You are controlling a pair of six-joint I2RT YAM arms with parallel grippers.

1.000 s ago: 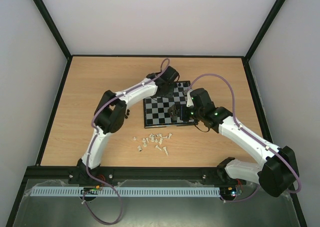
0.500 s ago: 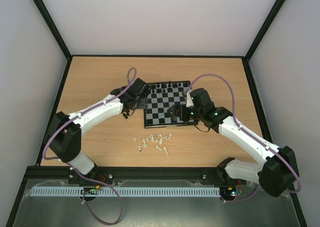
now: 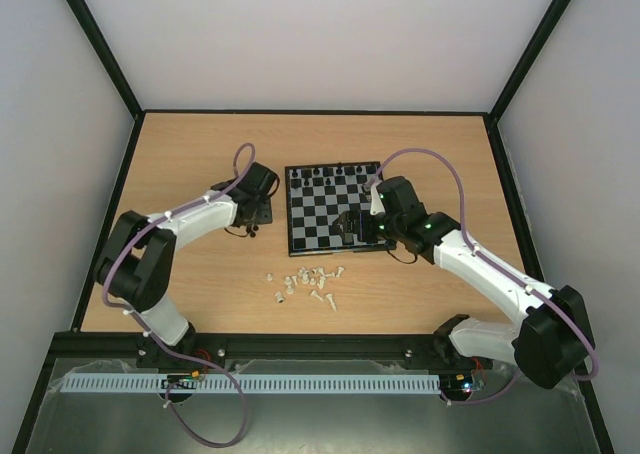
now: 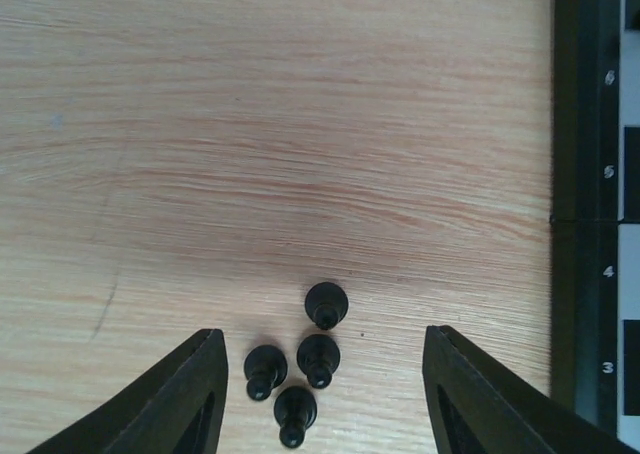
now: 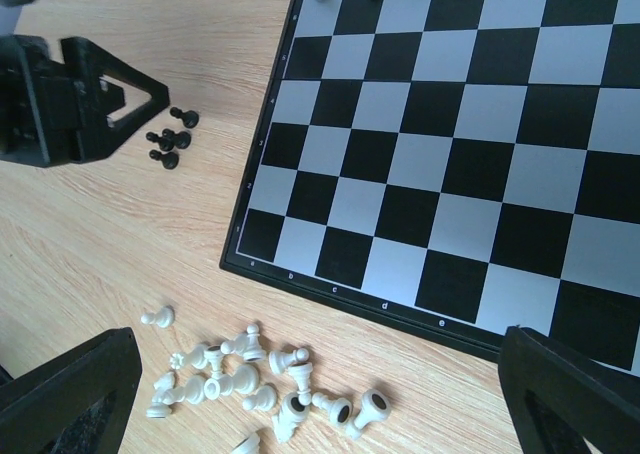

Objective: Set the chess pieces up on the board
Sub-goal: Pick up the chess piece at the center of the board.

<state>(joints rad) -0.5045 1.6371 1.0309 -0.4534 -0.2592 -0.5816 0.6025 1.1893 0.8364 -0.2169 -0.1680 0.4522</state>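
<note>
The board (image 3: 318, 217) lies mid-table, with black chess pieces (image 3: 330, 175) standing along its far row. Left of the board, my left gripper (image 3: 254, 210) is open, its jaws either side of several small black pawns (image 4: 318, 355) lying on the wood, none of them gripped. The right wrist view shows these pawns (image 5: 168, 140) just in front of the left fingers (image 5: 112, 86). My right gripper (image 5: 320, 334) hangs open and empty above the board's near edge (image 5: 345, 296). A heap of white chess pieces (image 5: 250, 384) lies on the table in front of the board.
The board's black border (image 4: 580, 174) runs down the right of the left wrist view. The white heap (image 3: 308, 282) sits between the board and the arm bases. Black rails and pale walls frame the wooden table (image 3: 180, 164).
My left arm has swung from over the board's far side out to the left, down to the table beside the board, and its jaws have opened. The right arm has barely moved.
</note>
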